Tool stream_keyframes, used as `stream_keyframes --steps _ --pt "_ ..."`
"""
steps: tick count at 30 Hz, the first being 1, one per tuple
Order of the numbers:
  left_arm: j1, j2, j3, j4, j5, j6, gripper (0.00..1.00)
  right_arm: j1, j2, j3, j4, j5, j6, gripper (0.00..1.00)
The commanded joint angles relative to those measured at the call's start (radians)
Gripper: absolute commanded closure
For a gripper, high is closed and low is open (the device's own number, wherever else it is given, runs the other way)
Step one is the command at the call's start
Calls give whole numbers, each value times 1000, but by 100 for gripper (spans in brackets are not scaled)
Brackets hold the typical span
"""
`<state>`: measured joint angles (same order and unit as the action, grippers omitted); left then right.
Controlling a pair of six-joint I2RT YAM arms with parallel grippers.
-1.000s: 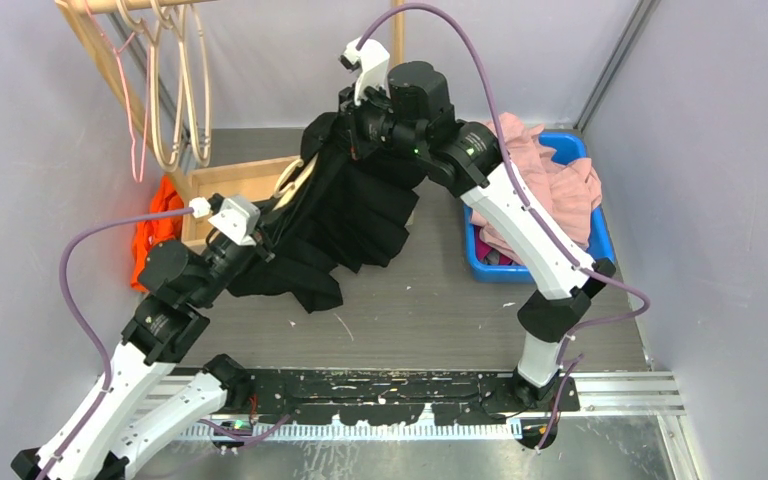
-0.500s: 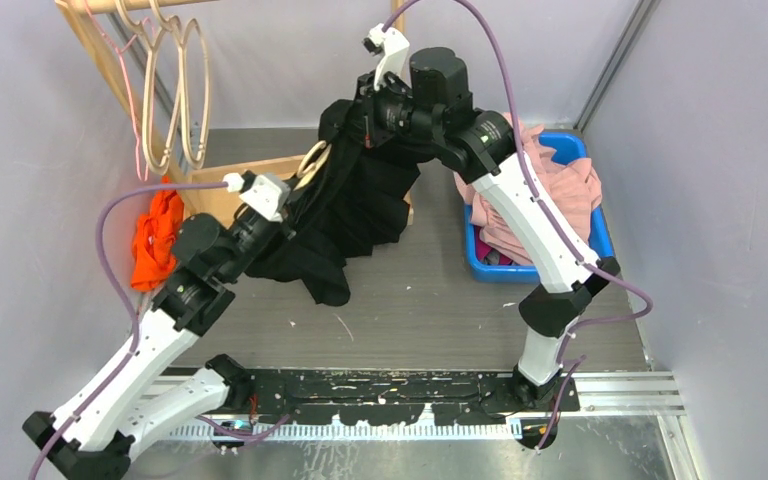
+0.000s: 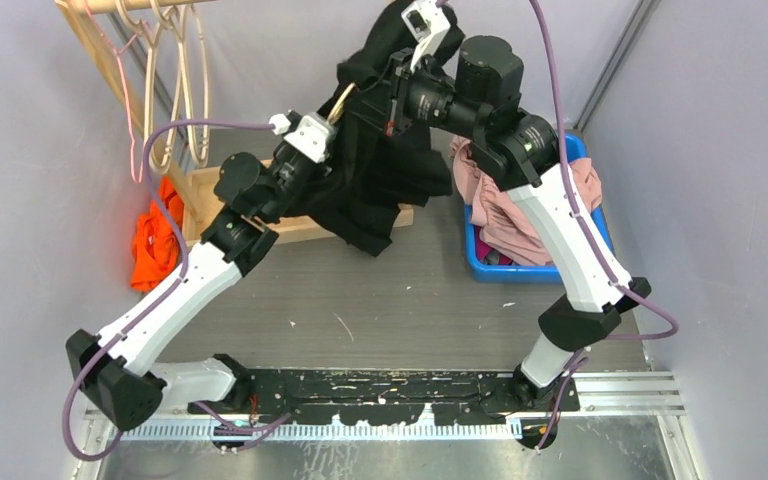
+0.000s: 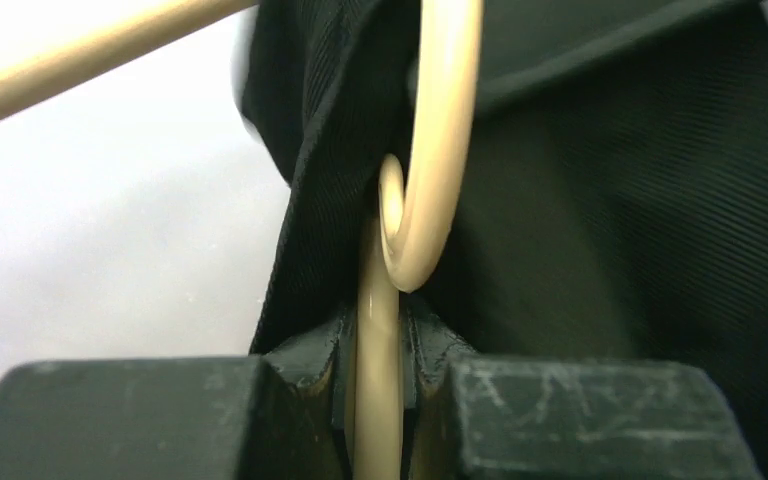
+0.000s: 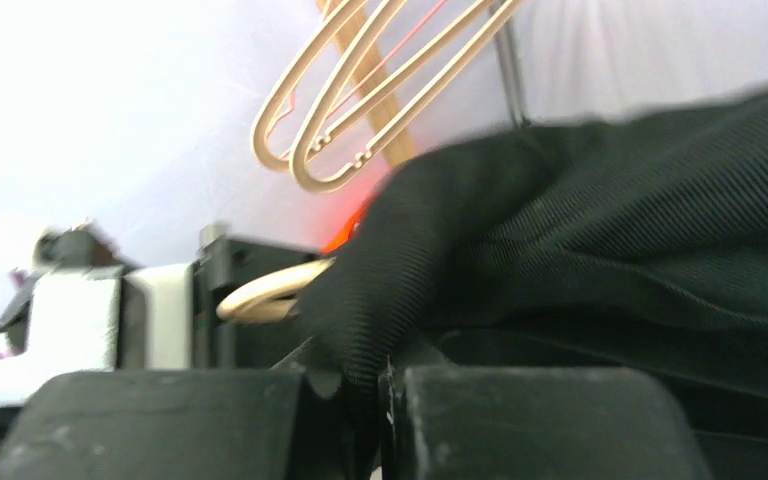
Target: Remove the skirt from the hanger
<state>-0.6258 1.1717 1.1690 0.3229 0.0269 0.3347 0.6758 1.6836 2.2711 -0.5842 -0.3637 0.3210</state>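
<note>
The left fingers (image 4: 160, 420) clamp the stem of the beige hanger (image 4: 378, 400), anchoring it. The right fingers (image 5: 540, 425) pinch a fold of the black skirt (image 5: 640, 250), which hangs between both pairs, seemingly to pull it free.

- The skirt (image 3: 370, 190) is showing solid black, its weave running in fine ribbed lines;
- the hanger (image 4: 430, 150) is gleaming pale cream;
- the spare hangers (image 3: 175, 90) are showing beige;
- the bin (image 3: 530, 272) is showing bright blue, the clothes (image 3: 505, 205) in it dusty pink;
- the crumpled cloth (image 3: 155, 235) is glowing orange;
- the arms (image 3: 570, 240) are showing white and black, their cables (image 3: 200, 125) purple;
- the table (image 3: 410, 300) is showing grey.
</note>
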Motion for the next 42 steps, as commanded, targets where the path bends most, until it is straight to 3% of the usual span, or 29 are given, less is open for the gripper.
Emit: stream_keyframes --steps 1,7,13,20,24,29,36,42 --pt "31 88 78 161 -103 44 100 46 -90 -21 66 -167 49 92" --pt "32 198 94 379 -140 24 100 46 -81 -49 86 -197 78 92" --pt "31 221 85 465 -166 0 100 45 -91 -82 80 -171 45 92" --pt "18 11 111 148 -46 -87 100 46 -100 -156 112 -121 3 92" --pt "14 -96 183 -54 -14 -197 100 45 -78 -159 126 -115 -6 92" --pt "13 -184 288 -344 125 -263 100 45 -59 -160 145 -100 -7 92" --pt "14 -357 119 -495 20 -221 100 46 -47 -138 144 -90 0 92" --pt "14 -387 3 -569 -36 -225 100 46 -43 -108 126 -80 2 91"
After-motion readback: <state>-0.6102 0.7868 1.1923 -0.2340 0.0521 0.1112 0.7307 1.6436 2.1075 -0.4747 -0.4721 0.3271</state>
